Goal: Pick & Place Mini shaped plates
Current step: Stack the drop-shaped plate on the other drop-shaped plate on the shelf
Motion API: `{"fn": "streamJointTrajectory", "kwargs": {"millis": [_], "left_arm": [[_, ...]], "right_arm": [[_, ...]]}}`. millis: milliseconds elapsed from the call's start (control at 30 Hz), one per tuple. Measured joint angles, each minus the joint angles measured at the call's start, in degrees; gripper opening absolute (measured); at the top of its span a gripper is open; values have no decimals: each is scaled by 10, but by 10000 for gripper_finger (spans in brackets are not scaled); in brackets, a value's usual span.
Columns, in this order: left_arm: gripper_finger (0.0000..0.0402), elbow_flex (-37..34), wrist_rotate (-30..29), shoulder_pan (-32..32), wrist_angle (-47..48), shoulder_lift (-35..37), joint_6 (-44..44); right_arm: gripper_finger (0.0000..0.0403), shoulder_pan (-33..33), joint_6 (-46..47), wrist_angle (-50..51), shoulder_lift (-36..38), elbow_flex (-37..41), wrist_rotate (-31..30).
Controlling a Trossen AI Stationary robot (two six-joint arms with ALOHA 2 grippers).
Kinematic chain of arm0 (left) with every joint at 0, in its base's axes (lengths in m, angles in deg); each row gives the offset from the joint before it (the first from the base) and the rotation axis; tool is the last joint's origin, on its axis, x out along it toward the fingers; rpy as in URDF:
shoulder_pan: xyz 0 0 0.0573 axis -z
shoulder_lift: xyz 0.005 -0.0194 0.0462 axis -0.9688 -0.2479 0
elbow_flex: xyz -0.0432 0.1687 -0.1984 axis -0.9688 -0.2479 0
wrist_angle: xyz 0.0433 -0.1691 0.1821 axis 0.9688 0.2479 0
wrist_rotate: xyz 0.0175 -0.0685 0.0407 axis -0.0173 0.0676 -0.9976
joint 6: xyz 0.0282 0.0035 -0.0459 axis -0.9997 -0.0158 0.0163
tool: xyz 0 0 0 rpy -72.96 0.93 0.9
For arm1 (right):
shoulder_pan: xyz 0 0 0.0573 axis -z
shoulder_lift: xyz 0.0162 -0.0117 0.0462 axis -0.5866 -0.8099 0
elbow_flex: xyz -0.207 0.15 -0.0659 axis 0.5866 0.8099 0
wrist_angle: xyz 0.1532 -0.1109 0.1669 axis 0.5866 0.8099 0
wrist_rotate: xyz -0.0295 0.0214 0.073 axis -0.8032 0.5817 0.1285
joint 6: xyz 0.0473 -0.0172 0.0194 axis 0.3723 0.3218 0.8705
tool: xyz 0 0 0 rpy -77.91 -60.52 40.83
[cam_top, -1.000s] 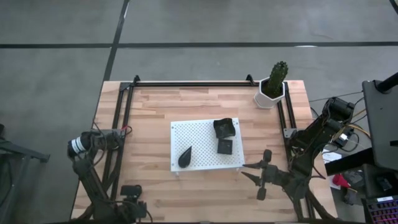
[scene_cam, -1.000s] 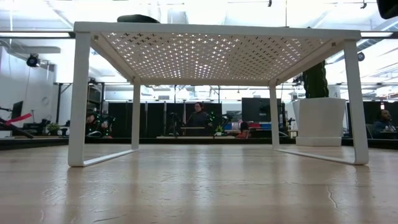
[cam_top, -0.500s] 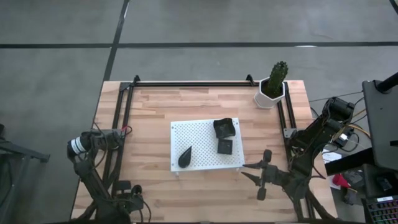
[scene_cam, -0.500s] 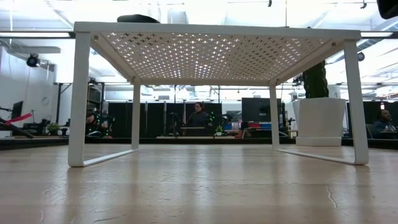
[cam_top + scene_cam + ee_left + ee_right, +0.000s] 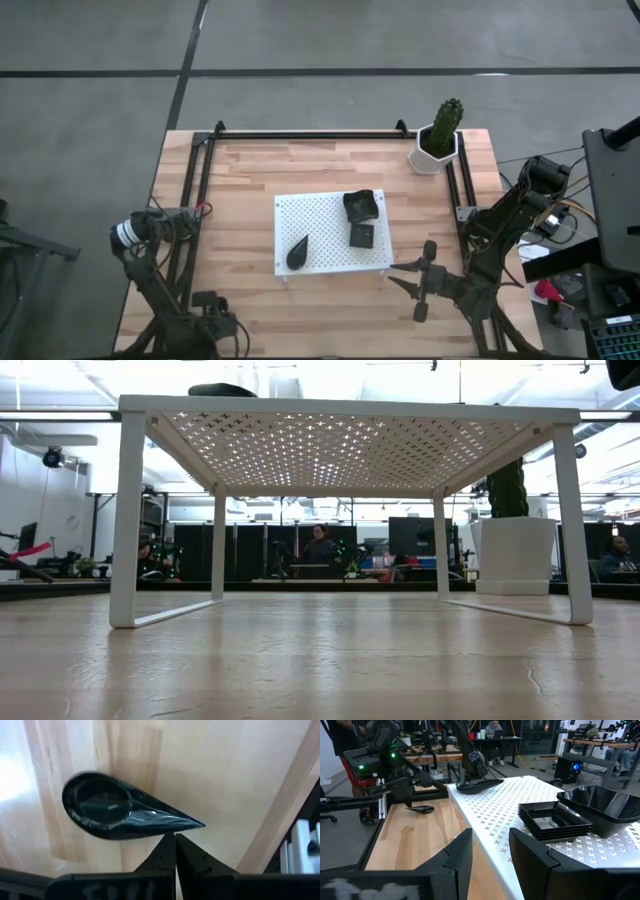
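With my left jaws (image 5: 174, 840) closed on the edge of the glossy black teardrop plate (image 5: 120, 812), I am set to lift it off the wooden desk (image 5: 220, 780).

Around your table (image 5: 250, 170) you have grey concrete floor (image 5: 330, 35) crossed by dark lines. Beyond it, bright ceiling lights (image 5: 330, 378), black partition panels (image 5: 225, 552), desks (image 5: 600, 745) and seated people (image 5: 322, 550).

Bright, even overhead light throughout; the left wrist view is blurred, with pale glare along one edge.
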Motion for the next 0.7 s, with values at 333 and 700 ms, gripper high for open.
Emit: {"fn": "streamJointTrajectory", "kwargs": {"millis": [333, 700], "left_arm": [[2, 4, -58, -23, -14, 0, -32], [0, -5, -99, -59, -14, 0, -93]], "right_arm": [[123, 0, 0, 0, 0, 0, 0], [123, 0, 0, 0, 0, 0, 0]]}}
